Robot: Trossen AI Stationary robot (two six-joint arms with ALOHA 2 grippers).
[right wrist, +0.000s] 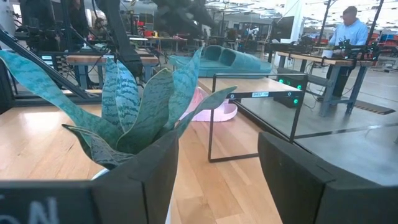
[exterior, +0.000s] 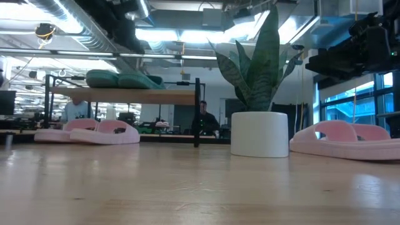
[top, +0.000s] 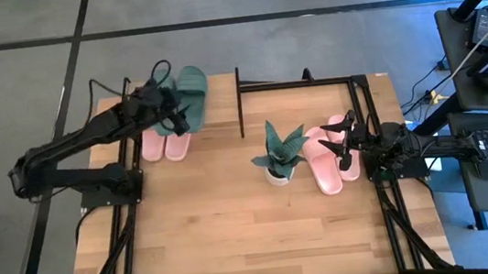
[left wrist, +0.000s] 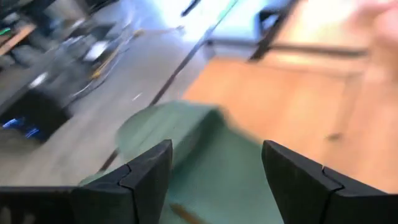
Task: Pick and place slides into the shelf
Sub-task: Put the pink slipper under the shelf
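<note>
Left arm reaches from the tabletop's (top: 234, 212) left side toward the far-left corner. Left gripper (top: 171, 118) sits over the green slides (top: 186, 96), jaws open, nothing held; left wrist view shows green slide material between and just beyond the two fingers (left wrist: 146, 177), blurred, so contact can't be told. The green slides lie on the shelf's (exterior: 125, 95) top board, side by side; low view shows them on the light board above thin black legs. Under that board, on the tabletop, a pink pair (top: 165, 146) lies side by side, partly hidden by the shelf and arm in the high view, clear in the low view (exterior: 87, 132). A black metal frame (top: 298, 82) runs along the far edge, mid to right. Plant (top: 278, 151) in a white pot stands right of centre. Just beside it on the right, the second pink pair (top: 331, 159) lies on the tabletop, touching each other, not on the shelf. Right gripper (top: 344, 139) hangs at that pair's right edge, jaws open, empty. Right wrist view looks past the plant leaves toward the shelf. A person (right wrist: 349, 28) stands in the room beyond.
</note>
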